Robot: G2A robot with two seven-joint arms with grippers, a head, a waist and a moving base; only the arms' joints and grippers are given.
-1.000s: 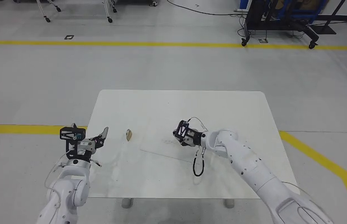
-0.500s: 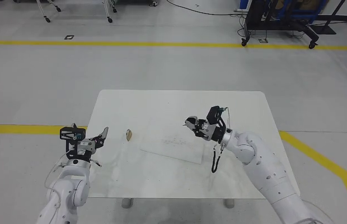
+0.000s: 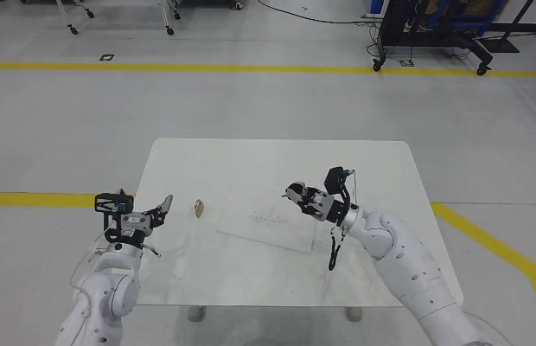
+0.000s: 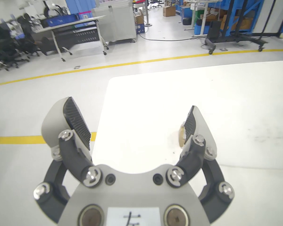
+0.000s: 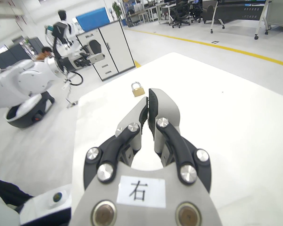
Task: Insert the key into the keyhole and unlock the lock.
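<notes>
Two-armed robot at a white table (image 3: 372, 164), key-and-lock task, early stage. The brass padlock (image 3: 199, 208) stands upright near the table's left side, shackle closed, with nothing touching it; the right wrist view shows it ahead of the fingers (image 5: 138, 90), and the left wrist view shows it half hidden behind one finger (image 4: 181, 135). Over the last second the right gripper (image 3: 292, 190) has come up off the table's middle, where it was pressed down a second ago, and swung round to face the padlock from well apart. Its fingers are pressed tightly together (image 5: 147, 97). Whether the key is pinched between them cannot be told, though no key is seen lying on the table, so the lift probably means a completed pick-up. The left gripper (image 3: 162, 208) has barely shifted; it hangs at the table's left edge near the padlock, fingers spread wide and holding nothing (image 4: 132, 116). What remains is likely everything that matters: steadying the padlock, aligning with the keyhole, inserting and turning.
</notes>
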